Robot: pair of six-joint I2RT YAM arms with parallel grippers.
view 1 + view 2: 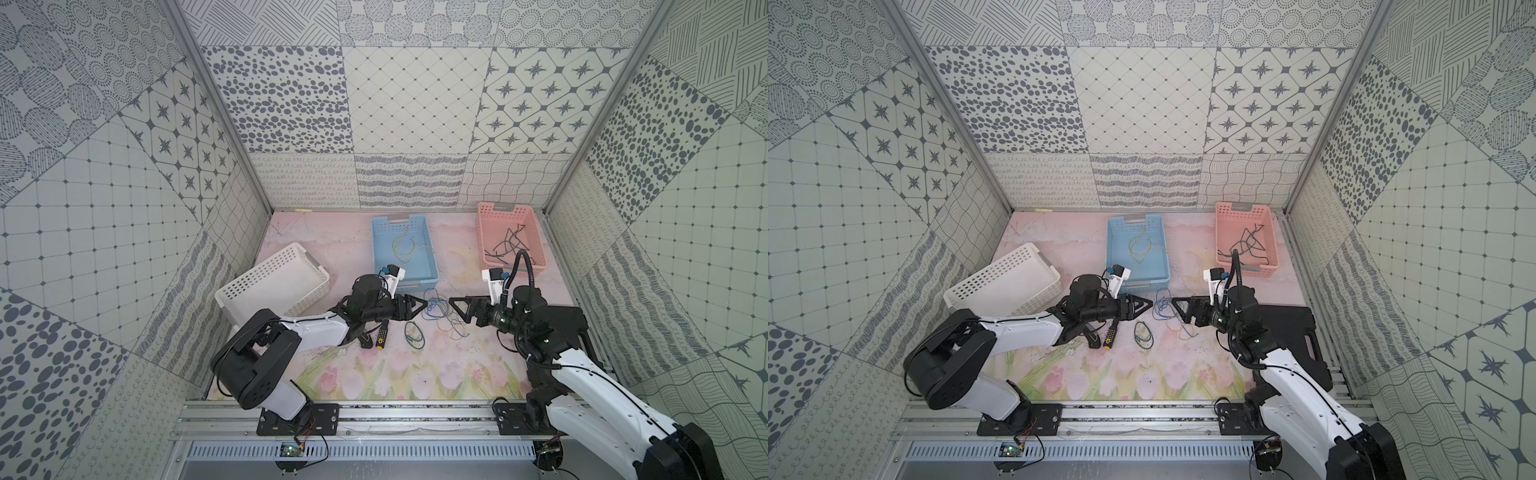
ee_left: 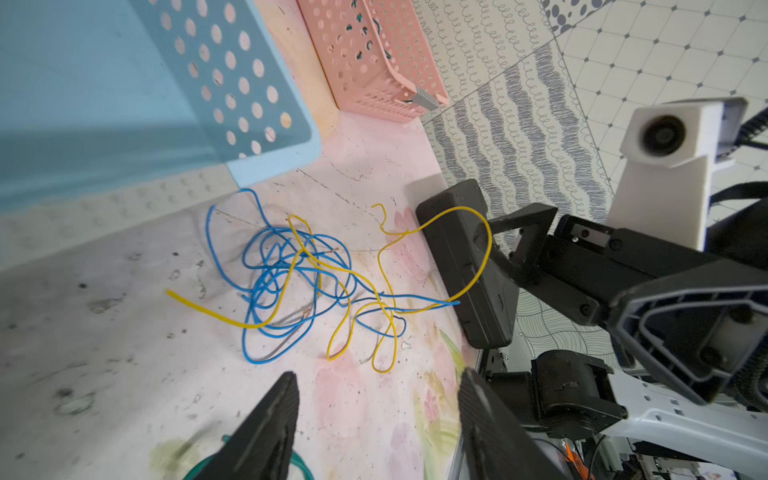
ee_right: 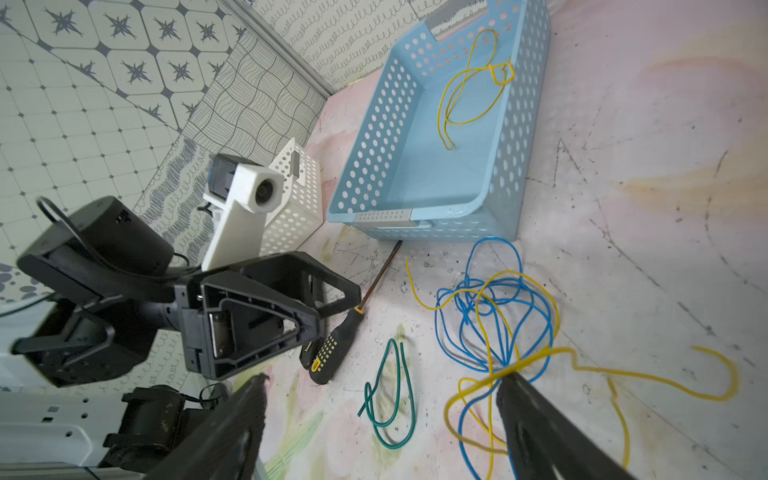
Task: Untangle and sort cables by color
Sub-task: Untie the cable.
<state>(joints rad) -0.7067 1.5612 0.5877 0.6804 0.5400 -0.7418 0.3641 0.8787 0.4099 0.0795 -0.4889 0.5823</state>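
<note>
Between both arms on the flowered table [image 1: 374, 374] lie tangled thin blue and yellow cables [image 1: 439, 316]. The left tool [image 2: 380, 376] is spread and empty. The right tool [image 3: 384, 376] gapes, one fingertip [image 3: 513, 380] at the tangle, contact unclear. A green cable loop [image 3: 390, 395] lies nearby, mostly cut off in the left wrist view.

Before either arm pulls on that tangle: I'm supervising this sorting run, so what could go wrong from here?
The blue wires and yellow wires loop through each other, so pulling one colour may drag the whole tangle along. One fingertip of the open right gripper sits where a yellow and a blue strand cross; closing there could pinch both. The screwdriver lies close by and might snag a dragged wire.
</note>
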